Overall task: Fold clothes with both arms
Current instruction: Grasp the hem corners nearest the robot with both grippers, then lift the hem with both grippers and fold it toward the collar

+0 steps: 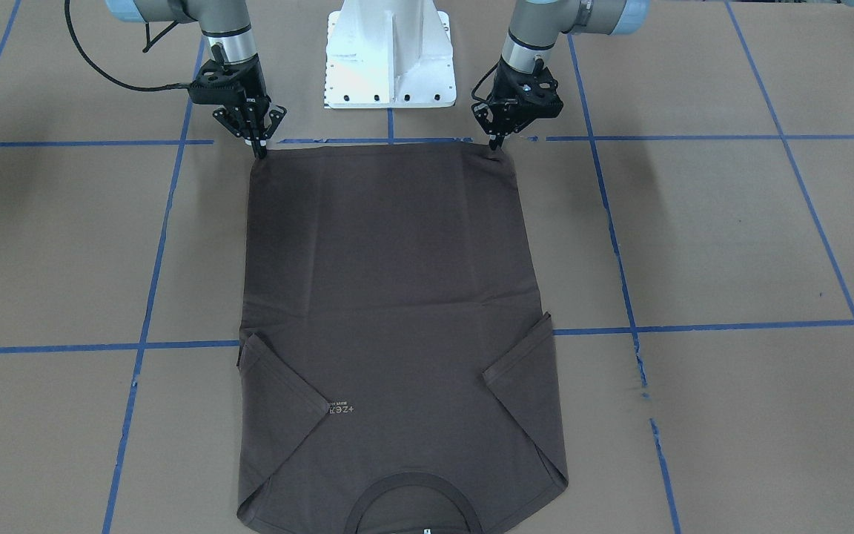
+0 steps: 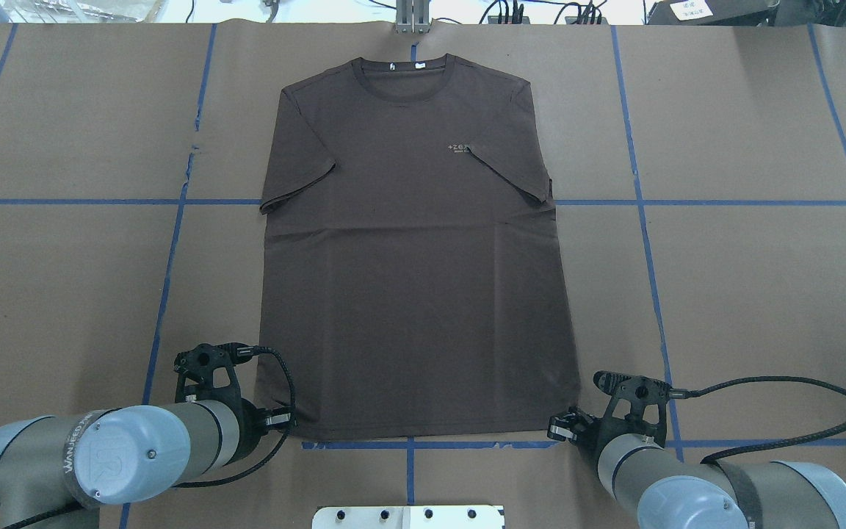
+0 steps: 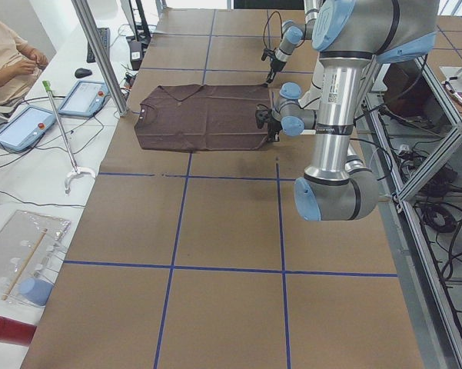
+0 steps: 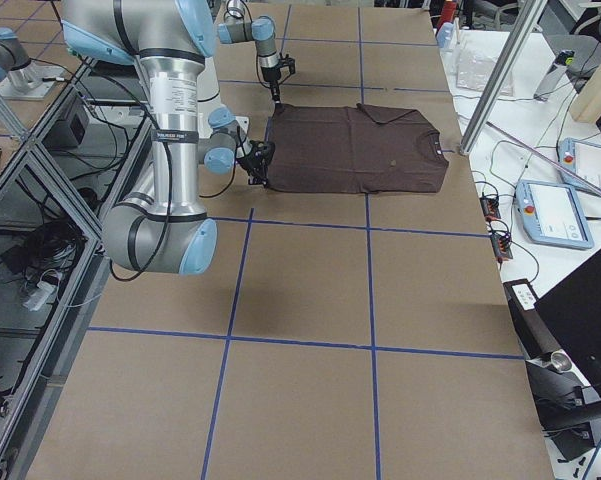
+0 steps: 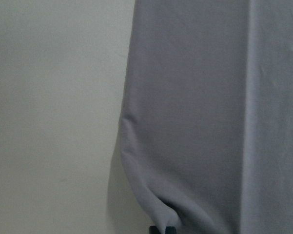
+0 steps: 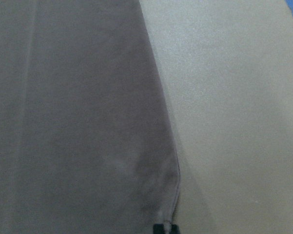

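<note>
While both arms reach down at the near hem, you have the T-shirt (image 2: pixel 416 279) lying flat and face up on the brown table (image 2: pixel 746 294), running away from the fingertips toward the far edge. The left gripper (image 1: pixel 497 144) stands on the hem corner on its own side. Its jaws are drawn to a narrow pinch with the cloth between them, and the left wrist view shows the fabric puckering into a small fold right at the fingertips (image 5: pixel 169 229). The right gripper (image 1: pixel 259 150) pinches the opposite hem corner the same way, and in its wrist view the shirt's side edge runs down into the fingertips (image 6: pixel 158 228). Between the two grippers the hem lies straight, just ahead of a blue tape line (image 2: pixel 408 444). Behind and between them you can see the white base pedestal (image 1: pixel 390 55). Farthest from both grippers is the collar (image 2: pixel 405 70) with its white neck tag (image 2: pixel 419 66). Both sleeves are turned in over the body, one (image 2: pixel 298 154) ahead of the left gripper and the other (image 2: pixel 515 165) ahead of the right. The second sleeve's edge touches the pale chest lettering (image 2: pixel 460 148).
</note>
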Action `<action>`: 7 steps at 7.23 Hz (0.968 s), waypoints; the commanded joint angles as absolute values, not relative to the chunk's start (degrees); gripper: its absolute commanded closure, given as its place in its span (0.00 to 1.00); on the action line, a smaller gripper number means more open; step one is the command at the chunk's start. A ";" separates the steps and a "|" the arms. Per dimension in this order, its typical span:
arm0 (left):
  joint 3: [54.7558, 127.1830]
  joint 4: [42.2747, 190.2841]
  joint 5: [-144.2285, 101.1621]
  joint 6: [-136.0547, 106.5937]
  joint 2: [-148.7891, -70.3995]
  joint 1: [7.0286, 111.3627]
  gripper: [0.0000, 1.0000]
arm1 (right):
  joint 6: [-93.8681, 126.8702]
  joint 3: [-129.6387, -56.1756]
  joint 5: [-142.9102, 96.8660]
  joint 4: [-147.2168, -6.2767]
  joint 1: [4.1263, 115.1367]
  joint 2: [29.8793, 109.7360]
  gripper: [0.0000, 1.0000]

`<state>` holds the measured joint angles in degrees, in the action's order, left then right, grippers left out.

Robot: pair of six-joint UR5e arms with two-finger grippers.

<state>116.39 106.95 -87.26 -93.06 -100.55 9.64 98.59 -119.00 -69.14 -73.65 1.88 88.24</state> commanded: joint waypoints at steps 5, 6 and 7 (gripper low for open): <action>148.79 74.80 -95.01 -93.69 -103.26 8.96 1.00 | 98.79 -151.39 -74.87 -104.29 -0.97 87.54 1.00; 147.75 74.53 -95.01 -92.82 -103.79 9.05 1.00 | 98.70 -151.61 -75.06 -105.28 -0.79 87.02 1.00; 145.66 74.71 -94.84 -88.37 -104.84 10.88 1.00 | 98.18 -150.57 -75.58 -105.29 1.21 86.23 1.00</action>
